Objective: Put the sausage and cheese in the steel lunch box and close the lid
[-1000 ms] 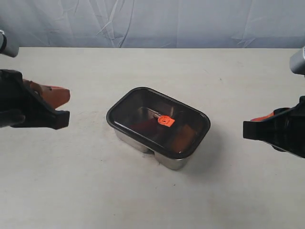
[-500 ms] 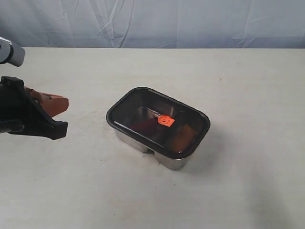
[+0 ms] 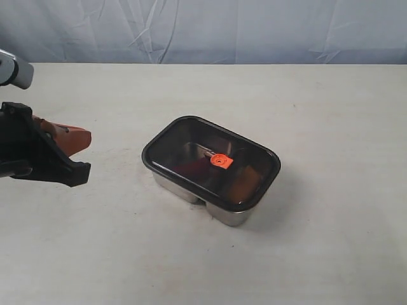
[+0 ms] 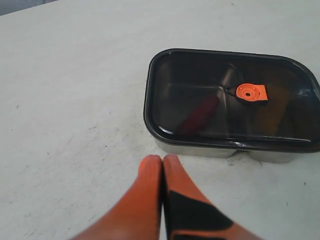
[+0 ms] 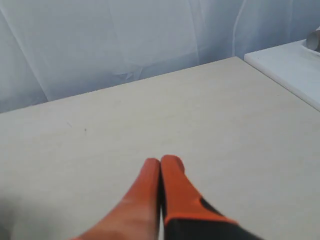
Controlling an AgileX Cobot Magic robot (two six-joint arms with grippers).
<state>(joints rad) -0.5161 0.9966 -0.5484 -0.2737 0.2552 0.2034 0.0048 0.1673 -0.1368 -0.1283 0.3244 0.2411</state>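
The steel lunch box stands mid-table with the dark translucent lid seated on it, orange valve tab on top. Through the lid the red sausage shows dimly in one compartment and an orange-brown shape, the cheese, in the other. My left gripper hangs shut and empty to the left of the box. In the left wrist view its tips are a short way from the box wall under the lid. My right gripper is shut and empty over bare table, outside the exterior view.
A pale blue cloth backdrop runs along the table's far edge. In the right wrist view a white raised surface adjoins the table's corner.
The right gripper, at the right edge a second ago, has pulled out of the exterior view. The left gripper has hardly moved. The box and lid have not moved.
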